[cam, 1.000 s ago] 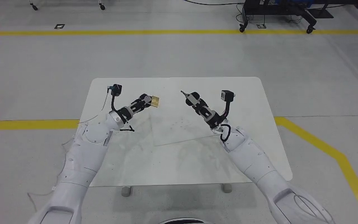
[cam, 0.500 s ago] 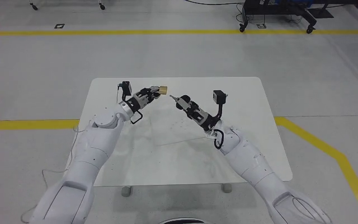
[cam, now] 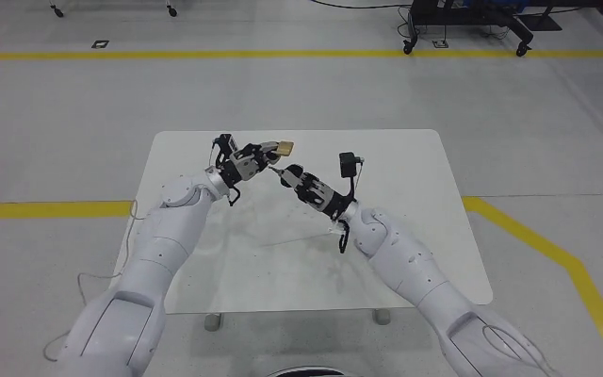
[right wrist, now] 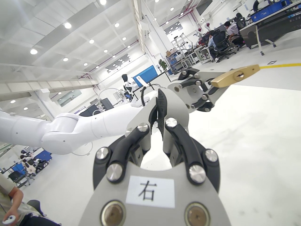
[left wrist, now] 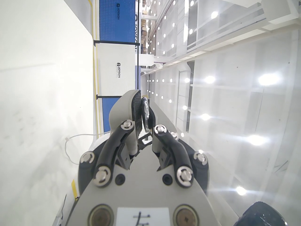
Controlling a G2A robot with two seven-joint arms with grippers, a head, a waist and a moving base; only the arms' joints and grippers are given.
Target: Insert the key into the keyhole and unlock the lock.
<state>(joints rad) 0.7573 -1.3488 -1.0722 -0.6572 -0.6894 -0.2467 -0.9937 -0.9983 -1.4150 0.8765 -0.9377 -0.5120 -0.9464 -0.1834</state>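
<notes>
Above the worktop (cam: 415,188): left gripper (cam: 268,151) jaws are clamping the brass lock (cam: 284,148); right gripper (cam: 285,175) jaws are pinching the key (cam: 274,171), its tip pointing just beside the lock, keyhole (right wrist: 239,75) facing it.

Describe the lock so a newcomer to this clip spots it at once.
Find the white table and look above its far half. The padlock sits in the left end effector, raised off the tabletop. It is the only brass-coloured block, unlike the thin key in the right end effector beside it.
</notes>
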